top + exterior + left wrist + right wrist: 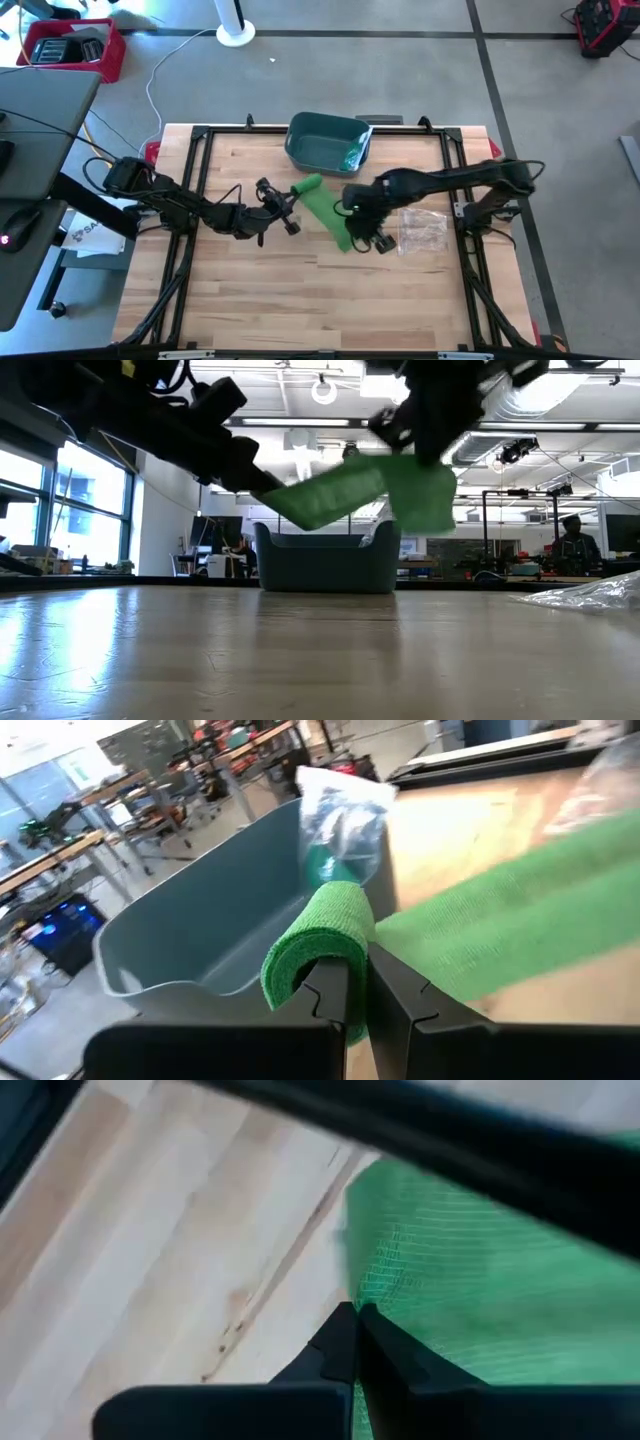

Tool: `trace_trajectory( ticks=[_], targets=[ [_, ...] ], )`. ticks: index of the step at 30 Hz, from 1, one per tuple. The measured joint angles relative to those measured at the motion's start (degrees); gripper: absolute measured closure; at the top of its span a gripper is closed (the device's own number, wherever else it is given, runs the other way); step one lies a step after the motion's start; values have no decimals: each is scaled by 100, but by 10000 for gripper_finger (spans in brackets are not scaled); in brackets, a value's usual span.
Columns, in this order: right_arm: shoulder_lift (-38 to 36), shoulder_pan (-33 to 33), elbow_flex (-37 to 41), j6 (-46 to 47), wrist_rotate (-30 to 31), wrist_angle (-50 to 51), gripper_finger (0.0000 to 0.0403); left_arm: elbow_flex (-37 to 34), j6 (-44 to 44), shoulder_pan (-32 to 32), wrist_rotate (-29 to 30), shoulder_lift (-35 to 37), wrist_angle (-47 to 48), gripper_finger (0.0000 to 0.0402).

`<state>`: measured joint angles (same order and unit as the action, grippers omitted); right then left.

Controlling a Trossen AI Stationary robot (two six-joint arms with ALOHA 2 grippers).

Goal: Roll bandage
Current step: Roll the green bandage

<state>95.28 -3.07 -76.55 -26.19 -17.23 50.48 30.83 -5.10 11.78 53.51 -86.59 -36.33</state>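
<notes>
High view shows you the green bandage [322, 208] stretched above the middle of the table [300, 300], just near of the teal bin [322, 150]. Your left gripper [290, 203] is clamped on the rolled end at the far left; your right gripper [362, 238] has pinched tight on the loose tail's edge at the near right. Judge it as light, soft, stretchy weave that sags and slips. Hold the roll across its core and the tail right at its edge, keeping gentle tension. A clear plastic wrapper [422, 230] lies to the right.
</notes>
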Motion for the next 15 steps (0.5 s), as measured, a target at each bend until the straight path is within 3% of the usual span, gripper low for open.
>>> trace_trajectory(
  ticks=[3,9,15],
  targets=[
    [-572,-196,0,193,560,-34,403,0,80,143,-271,0,3,390],
    [-1497,-369,-9,644,2587,-472,403,136,297,371,-1010,0,9,390],
    [-1804,-136,-11,834,2909,-1177,403,309,373,510,-1714,0,3,390]
  ],
)
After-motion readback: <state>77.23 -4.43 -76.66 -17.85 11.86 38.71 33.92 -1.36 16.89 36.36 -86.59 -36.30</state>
